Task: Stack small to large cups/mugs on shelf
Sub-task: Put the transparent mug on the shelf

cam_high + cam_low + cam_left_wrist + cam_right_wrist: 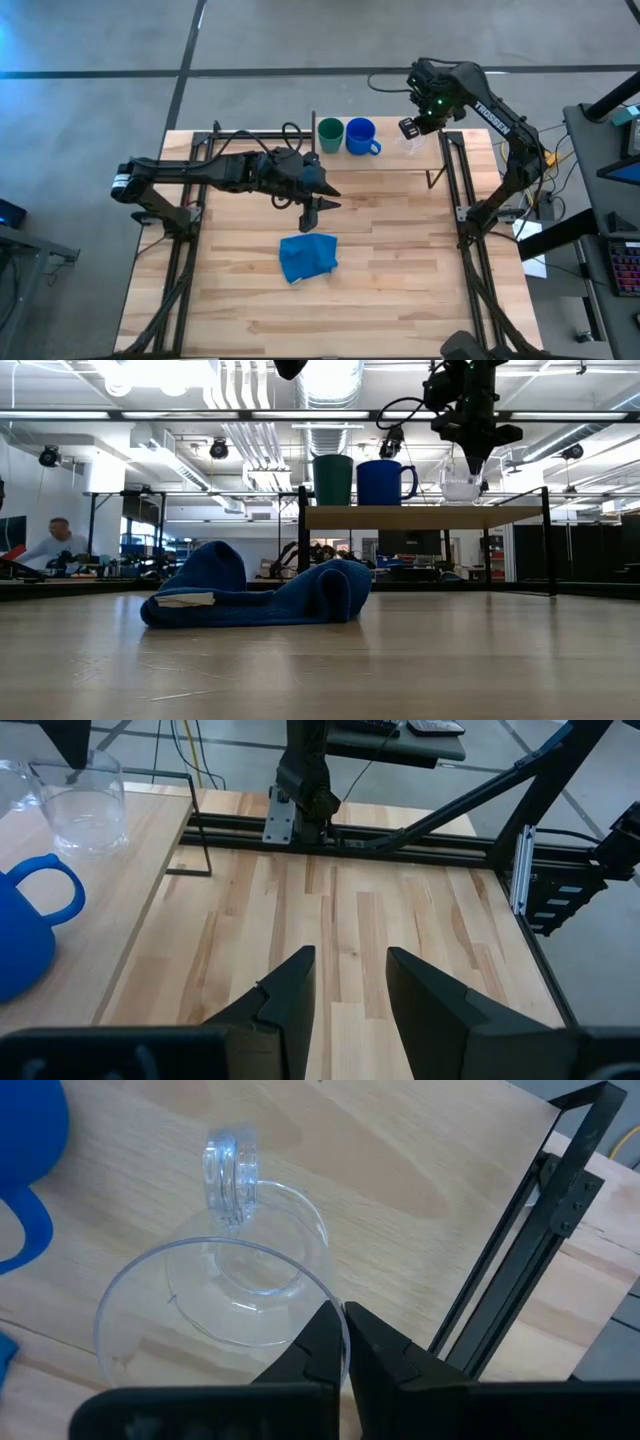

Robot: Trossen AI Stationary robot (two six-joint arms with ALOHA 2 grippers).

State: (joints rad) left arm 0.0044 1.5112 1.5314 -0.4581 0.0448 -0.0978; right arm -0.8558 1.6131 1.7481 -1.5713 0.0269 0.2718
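We see the right gripper [343, 1342] pinched almost shut on the rim of the clear glass [225, 1295], one finger inside the wall and one outside, with only the thin glass between them. In the low view that gripper [472, 460] hangs straight down over the glass [461, 485], whose base looks to rest on the shelf [420, 516], though we cannot be sure it bears full weight there. The glass stands upright, mouth up, with its small clear handle on the side away from the fingers.

It sits toward the right end of the shelf [392, 160], near the black upright, with bare board around it. Left of it stands the blue mug [360, 136], upright, handle pointing right toward the glass [412, 146]; the two are near but apart. Just left of the mug is the green cup [330, 132], upright and close beside it. The three make a row along the shelf's long axis, left to right.

The left gripper [310, 212] hovers over open tabletop, nearer than the shelf; its jaws stand moderately open and hold nothing. Just nearer lies the blue cloth [307, 256], bunched on the table [400, 280].
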